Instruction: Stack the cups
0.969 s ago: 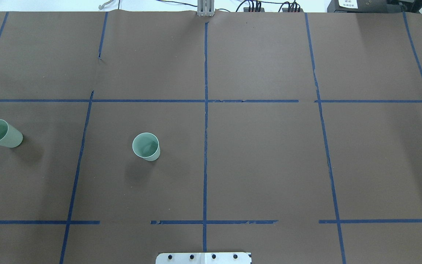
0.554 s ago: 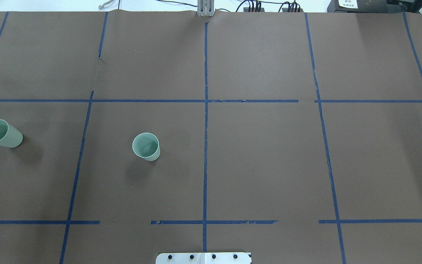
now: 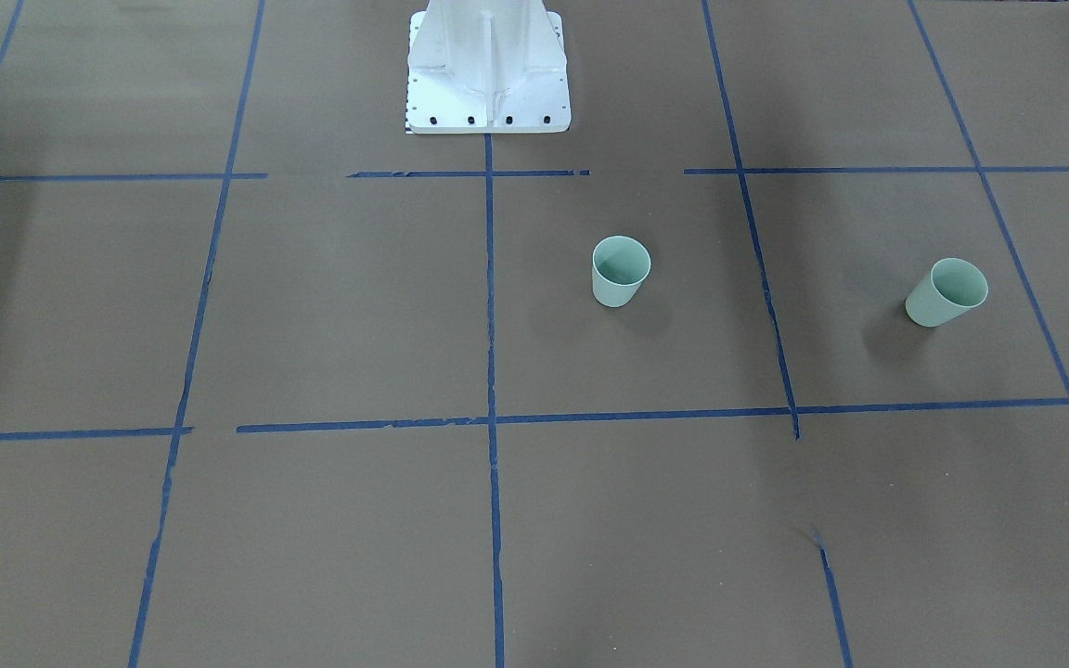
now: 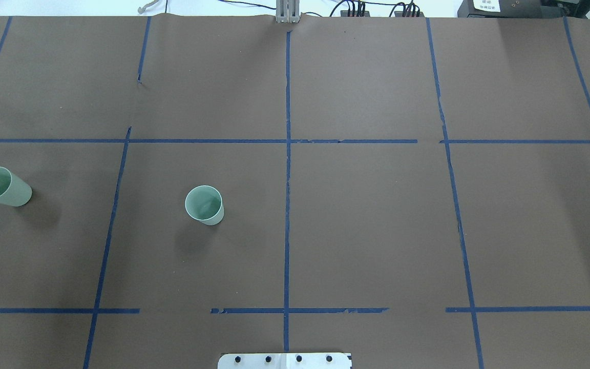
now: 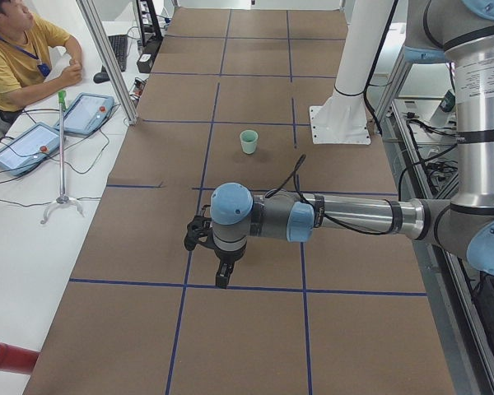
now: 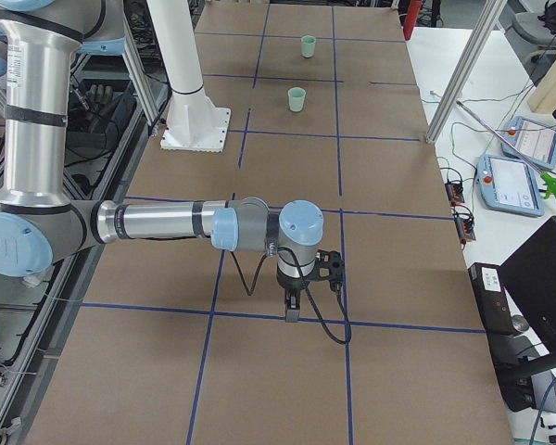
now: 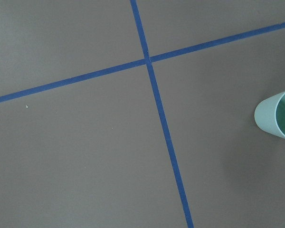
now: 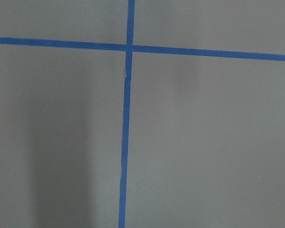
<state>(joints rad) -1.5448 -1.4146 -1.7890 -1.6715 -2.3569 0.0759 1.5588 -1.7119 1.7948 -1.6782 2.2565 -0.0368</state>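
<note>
Two pale mint-green cups stand upright and apart on the brown table. One cup [image 4: 204,205] [image 3: 620,271] is left of the centre line. The other cup [image 4: 2,186] [image 3: 946,292] is near the table's left edge. Both show in the exterior right view, the first [image 6: 297,99] nearer than the second [image 6: 308,45]. The left wrist view catches one cup [image 7: 279,119] at its right edge. My left gripper [image 5: 221,278] and right gripper [image 6: 291,311] point down above the table and show only in the side views. I cannot tell whether they are open or shut.
The white robot base [image 3: 486,74] stands at the table's near middle. Blue tape lines [image 4: 287,154] divide the brown table cover. An operator [image 5: 16,49] sits beyond the far edge with tablets [image 5: 86,113] and a metal post [image 5: 107,58].
</note>
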